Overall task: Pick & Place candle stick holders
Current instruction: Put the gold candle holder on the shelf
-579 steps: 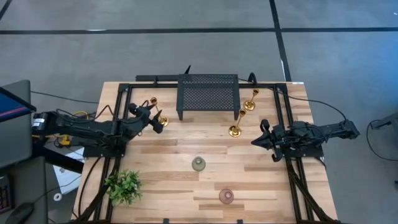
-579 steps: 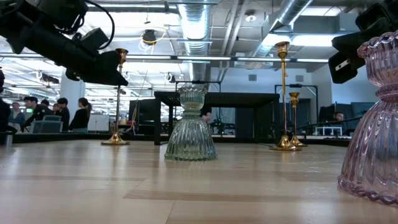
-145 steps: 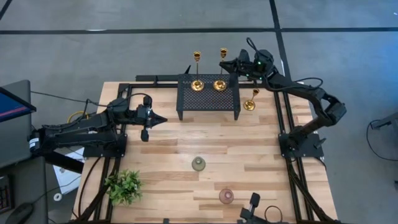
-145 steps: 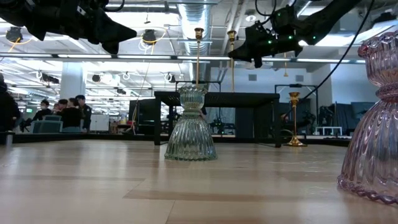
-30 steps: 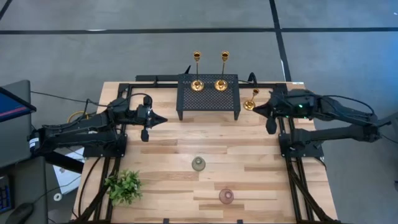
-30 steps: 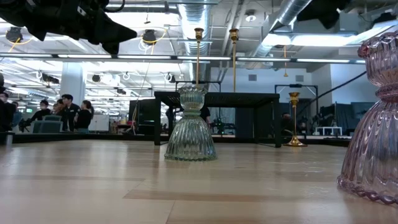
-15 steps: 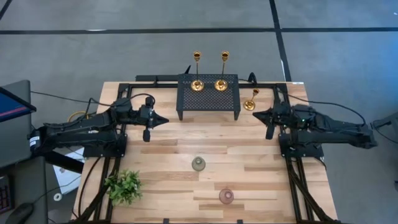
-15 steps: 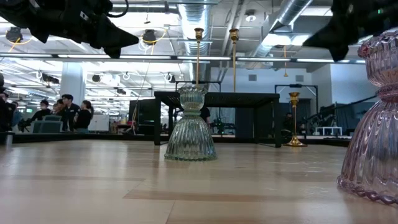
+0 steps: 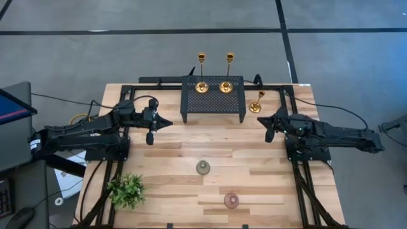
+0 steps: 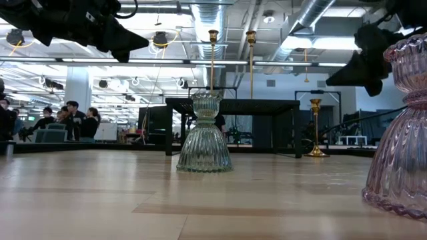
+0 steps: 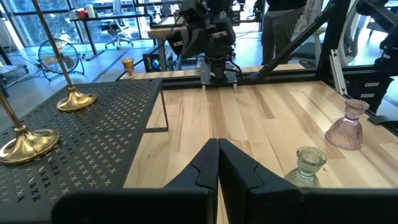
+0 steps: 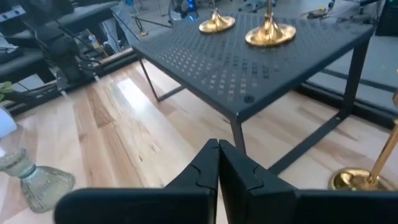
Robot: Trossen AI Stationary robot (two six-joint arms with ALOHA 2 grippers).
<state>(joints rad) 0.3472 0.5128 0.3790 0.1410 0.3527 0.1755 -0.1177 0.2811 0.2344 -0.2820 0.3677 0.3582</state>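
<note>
Your right gripper (image 9: pixel 265 121) has pulled back mid-right w/ fingers pressed together, empty; 2 gold candlesticks (image 9: pixel 201 85) sit on black perforated rack (image 9: pixel 213 98). 3rd gold candlestick (image 9: pixel 256 104) beside it is prob. next. Left gripper (image 9: pixel 166 123) also pressed together.

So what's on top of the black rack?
Two gold candlesticks stand upright on the rack, near its back edge. The third stands on the table beside it. The table under the rack is mostly hidden.
</note>
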